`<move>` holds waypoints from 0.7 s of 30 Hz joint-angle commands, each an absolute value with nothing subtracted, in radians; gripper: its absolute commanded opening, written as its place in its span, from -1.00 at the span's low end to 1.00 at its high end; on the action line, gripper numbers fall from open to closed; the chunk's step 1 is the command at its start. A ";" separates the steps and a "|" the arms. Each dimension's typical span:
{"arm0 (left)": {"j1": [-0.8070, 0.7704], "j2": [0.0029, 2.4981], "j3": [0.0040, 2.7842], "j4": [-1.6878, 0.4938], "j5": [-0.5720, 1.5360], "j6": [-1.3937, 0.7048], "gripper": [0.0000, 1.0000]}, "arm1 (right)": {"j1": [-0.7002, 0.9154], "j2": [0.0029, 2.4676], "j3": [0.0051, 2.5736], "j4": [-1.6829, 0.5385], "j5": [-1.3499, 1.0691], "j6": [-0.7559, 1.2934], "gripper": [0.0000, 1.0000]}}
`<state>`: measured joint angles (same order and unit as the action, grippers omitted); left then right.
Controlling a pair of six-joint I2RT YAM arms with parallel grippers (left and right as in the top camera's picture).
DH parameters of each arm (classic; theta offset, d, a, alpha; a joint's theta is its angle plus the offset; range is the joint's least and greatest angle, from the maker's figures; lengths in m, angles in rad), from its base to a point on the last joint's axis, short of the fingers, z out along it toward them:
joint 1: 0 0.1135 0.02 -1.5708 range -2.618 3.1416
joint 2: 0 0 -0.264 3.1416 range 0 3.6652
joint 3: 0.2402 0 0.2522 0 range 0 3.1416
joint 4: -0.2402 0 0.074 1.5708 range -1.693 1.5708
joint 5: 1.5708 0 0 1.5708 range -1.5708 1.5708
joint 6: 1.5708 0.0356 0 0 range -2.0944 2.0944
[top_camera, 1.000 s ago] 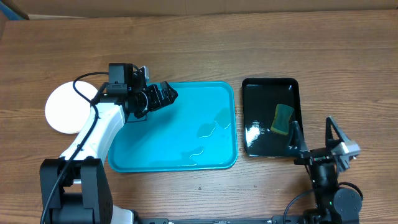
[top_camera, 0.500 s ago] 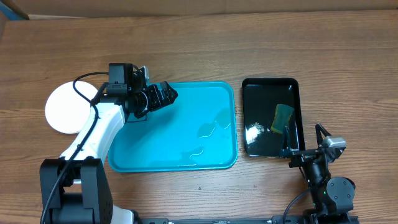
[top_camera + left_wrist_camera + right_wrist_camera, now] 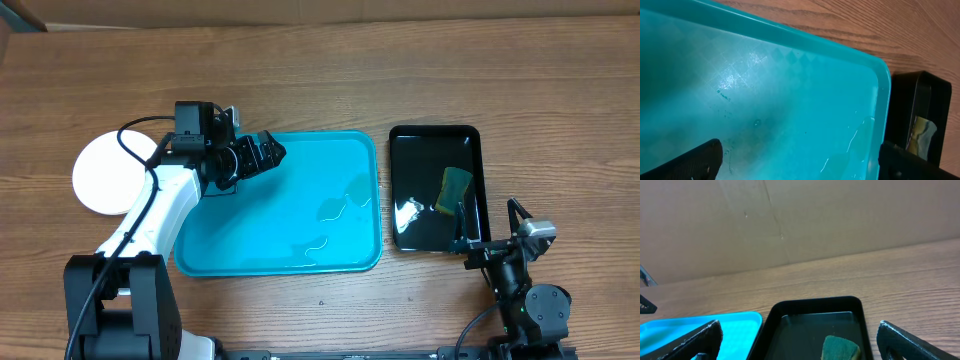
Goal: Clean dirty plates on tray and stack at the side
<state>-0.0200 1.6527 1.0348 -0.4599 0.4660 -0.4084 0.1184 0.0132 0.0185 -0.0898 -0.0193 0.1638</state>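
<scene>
Cyan plastic tray, wet and round-cornered, sits under the released left claw; right claw likewise released

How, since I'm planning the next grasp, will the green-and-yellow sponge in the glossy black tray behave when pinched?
The green-and-yellow rectangular sponge looks soft, so it would probably squash and feel light. Its glossy black plastic tray shines as if wet, so it may be soaked and drip. Lying flat, it should not roll.

A white plate, perhaps a stack, lies just left of the wet cyan tray.
</scene>
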 commanded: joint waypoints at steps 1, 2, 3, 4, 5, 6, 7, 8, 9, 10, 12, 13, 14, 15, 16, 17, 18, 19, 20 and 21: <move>-0.023 1.657 1.051 -0.460 0.460 -0.381 1.00 | 0.116 0.003 0.008 -0.084 -0.020 0.159 1.00; -0.023 1.657 1.051 -0.460 0.460 -0.381 0.99 | 0.116 0.003 0.008 -0.084 -0.020 0.159 1.00; -0.023 1.657 1.051 -0.460 0.460 -0.381 1.00 | 0.116 0.003 0.008 -0.084 -0.020 0.159 1.00; -0.023 1.657 1.051 -0.460 0.460 -0.381 0.99 | 0.116 0.003 0.008 -0.084 -0.020 0.159 1.00; -0.023 1.657 1.051 -0.459 0.460 -0.381 1.00 | 0.116 0.003 0.008 -0.084 -0.020 0.159 1.00; -0.023 1.657 1.051 -0.459 0.460 -0.381 1.00 | 0.116 0.003 0.008 -0.084 -0.020 0.159 1.00; -0.022 1.657 1.050 -0.459 0.460 -0.381 0.99 | 0.116 0.003 0.008 -0.084 -0.020 0.159 1.00; -0.022 1.657 1.049 -0.464 0.450 -0.381 1.00 | 0.116 0.003 0.008 -0.084 -0.020 0.159 1.00; -0.022 1.654 1.049 -0.464 0.440 -0.381 0.99 | 0.116 0.003 0.008 -0.084 -0.020 0.159 1.00; -0.024 1.647 1.049 -0.464 0.425 -0.381 0.99 | 0.116 0.003 0.008 -0.084 -0.020 0.159 1.00; -0.025 1.633 1.049 -0.465 0.406 -0.381 1.00 | 0.116 0.003 0.008 -0.084 -0.020 0.159 1.00; -0.026 1.622 1.049 -0.465 0.398 -0.381 0.99 | 0.116 0.003 0.008 -0.084 -0.020 0.159 1.00; -0.026 1.611 1.049 -0.465 0.387 -0.381 1.00 | 0.116 0.003 0.008 -0.084 -0.020 0.159 1.00; -0.027 1.594 1.049 -0.467 0.375 -0.381 1.00 | 0.116 0.003 0.008 -0.084 -0.020 0.159 1.00; -0.027 1.572 1.049 -0.468 0.362 -0.381 1.00 | 0.116 0.003 0.008 -0.084 -0.020 0.159 1.00; -0.027 1.546 1.049 -0.468 0.351 -0.381 1.00 | 0.116 0.003 0.008 -0.084 -0.020 0.159 1.00; -0.027 1.503 1.049 -0.468 0.336 -0.381 1.00 | 0.116 0.003 0.008 -0.084 -0.020 0.159 1.00; -0.027 1.467 1.049 -0.468 0.327 -0.381 1.00 | 0.116 0.003 0.008 -0.084 -0.020 0.159 1.00; -0.027 1.429 1.049 -0.468 0.324 -0.381 0.99 | 0.116 0.003 0.008 -0.084 -0.020 0.159 1.00; -0.027 1.387 1.049 -0.468 0.324 -0.381 1.00 | 0.116 0.003 0.008 -0.084 -0.020 0.159 1.00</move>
<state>-0.0200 1.5196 1.0348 -0.4721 0.3626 -0.4080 0.1184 0.0132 0.0185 -0.0895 -0.0189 0.1635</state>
